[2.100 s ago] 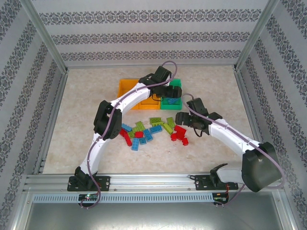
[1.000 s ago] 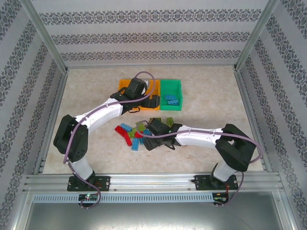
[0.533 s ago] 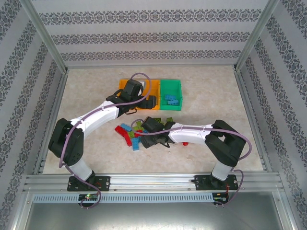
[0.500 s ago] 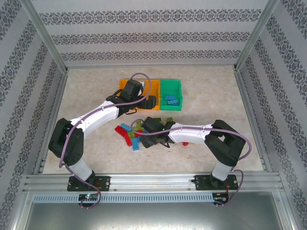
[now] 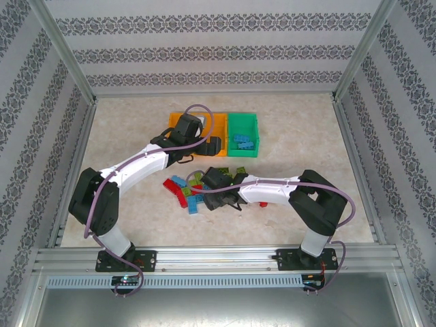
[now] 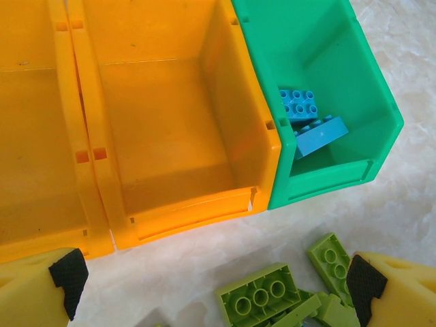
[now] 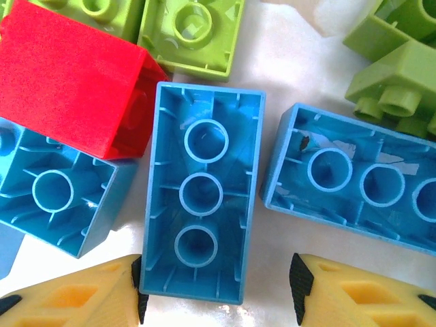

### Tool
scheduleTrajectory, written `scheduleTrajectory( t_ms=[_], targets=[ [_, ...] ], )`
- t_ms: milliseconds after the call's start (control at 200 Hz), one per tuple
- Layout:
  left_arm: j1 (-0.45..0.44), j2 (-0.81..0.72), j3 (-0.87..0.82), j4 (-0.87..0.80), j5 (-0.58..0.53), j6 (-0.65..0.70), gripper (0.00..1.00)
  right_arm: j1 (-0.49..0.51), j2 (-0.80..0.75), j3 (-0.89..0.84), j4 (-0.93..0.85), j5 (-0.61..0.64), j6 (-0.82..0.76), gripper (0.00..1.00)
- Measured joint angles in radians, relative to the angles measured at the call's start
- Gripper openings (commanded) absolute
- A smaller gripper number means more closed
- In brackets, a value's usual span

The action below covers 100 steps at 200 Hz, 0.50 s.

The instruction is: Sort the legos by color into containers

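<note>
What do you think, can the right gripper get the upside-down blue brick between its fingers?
Probably yes. The right gripper is open, fingers flanking the upside-down blue brick at its near end. A red brick butts against its far left corner and may drag along.

The overhead camera sits high behind the arm bases [image 5: 126, 260], looking down and forward over the whole tabletop [image 5: 306, 136] to the patterned back wall [image 5: 218, 54]. The left wrist camera hangs close above the bin fronts, facing down onto the green bin [image 6: 306, 41] and two orange-yellow bins [image 6: 157, 129], which the overhead view also takes in. The right wrist camera sits nearest of all, straight down on upturned blue bricks [image 7: 201, 194] within the legos pile [image 5: 204, 185] seen from above.
</note>
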Motion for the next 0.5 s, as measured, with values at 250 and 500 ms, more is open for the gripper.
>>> scheduleTrajectory(
  t_ms=[250,500],
  targets=[
    [0.0,-0.006,-0.021,0.003,-0.001,0.0,0.99,0.0,0.051,0.031,-0.006,0.003,-0.015,0.45],
    [0.0,-0.026,-0.034,0.003,-0.008,0.0,0.99,-0.006,0.029,0.017,-0.005,-0.003,-0.024,0.27]
  ],
)
